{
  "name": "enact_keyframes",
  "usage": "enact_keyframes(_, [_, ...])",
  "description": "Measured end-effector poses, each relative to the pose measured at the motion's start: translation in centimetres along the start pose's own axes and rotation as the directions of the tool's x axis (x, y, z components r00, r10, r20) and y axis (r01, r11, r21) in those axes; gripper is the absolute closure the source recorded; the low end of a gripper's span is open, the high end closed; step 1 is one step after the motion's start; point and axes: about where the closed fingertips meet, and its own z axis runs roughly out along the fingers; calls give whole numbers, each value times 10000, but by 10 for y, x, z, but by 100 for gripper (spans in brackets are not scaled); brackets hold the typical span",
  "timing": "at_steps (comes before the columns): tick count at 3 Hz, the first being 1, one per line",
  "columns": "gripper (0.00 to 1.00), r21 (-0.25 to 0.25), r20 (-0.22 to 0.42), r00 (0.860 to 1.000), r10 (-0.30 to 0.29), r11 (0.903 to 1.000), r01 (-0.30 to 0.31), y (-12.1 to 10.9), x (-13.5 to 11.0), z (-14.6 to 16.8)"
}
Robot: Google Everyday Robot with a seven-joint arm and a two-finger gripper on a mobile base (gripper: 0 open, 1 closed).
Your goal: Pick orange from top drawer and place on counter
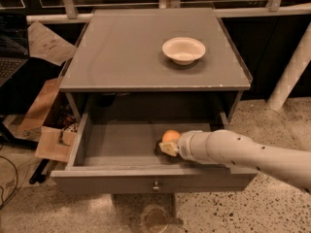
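The top drawer [121, 147] of the grey cabinet is pulled open, its front panel and small metal knob [156, 185] facing me. The orange [170, 135] lies inside it, right of centre, near the front. My gripper [167, 145] reaches into the drawer from the right on its white arm [233, 152] and sits right against the orange, partly covering its lower side. The counter [121, 52] is the flat grey top of the cabinet above the drawer.
A shallow white bowl [183, 49] stands on the counter's right half. Cardboard pieces [46, 125] and cables lie on the floor to the left. A white post [291, 72] leans at the right. A railing runs behind the cabinet.
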Motion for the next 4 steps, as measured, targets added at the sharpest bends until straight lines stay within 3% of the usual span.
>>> enact_keyframes(1, [100, -312, 195, 9971, -736, 9968, 742, 17, -22, -22])
enact_keyframes(2, [100, -621, 461, 9883, -1456, 9870, 1483, 33, -43, -48])
enact_keyframes(3, [100, -1052, 479, 9744, -2195, 9690, 2235, 52, -59, -68])
enact_keyframes(4, [100, -1594, 474, 9571, -2857, 9438, 2896, 68, -75, -81])
